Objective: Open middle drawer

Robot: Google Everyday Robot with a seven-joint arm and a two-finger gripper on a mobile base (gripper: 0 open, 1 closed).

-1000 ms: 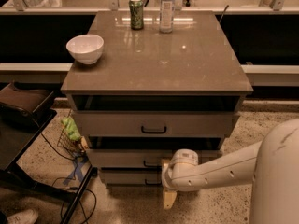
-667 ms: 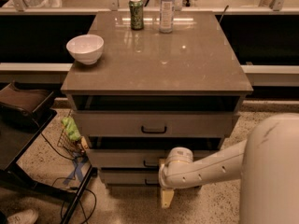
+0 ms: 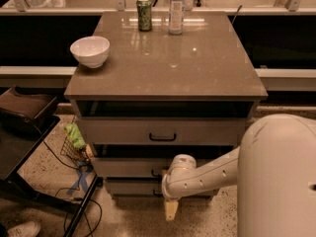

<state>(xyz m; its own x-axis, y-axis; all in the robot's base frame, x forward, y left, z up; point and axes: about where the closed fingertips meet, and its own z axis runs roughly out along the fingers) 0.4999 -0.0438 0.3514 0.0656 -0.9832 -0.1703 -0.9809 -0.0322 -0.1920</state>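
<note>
- The large white rounded robot body (image 3: 279, 177) fills the lower right corner of the view.
- From it the white jointed arm (image 3: 217, 174) reaches out to the left, nearly level.
- The arm ends in a rounded white wrist (image 3: 178, 168), bent downward.
- The pale tan gripper (image 3: 171, 210) hangs below that wrist, pointing straight down, at the lower middle of the view.

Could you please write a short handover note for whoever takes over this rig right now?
Gripper: hangs low in front of the drawers, pointing at the floor, at the handle but not yet gripping it.
Middle drawer: not visibly pulled out; its handle is partly hidden behind the arm.
Done: the arm is at the drawer fronts.
Left: close the gripper on the handle and pull the drawer out.
</note>
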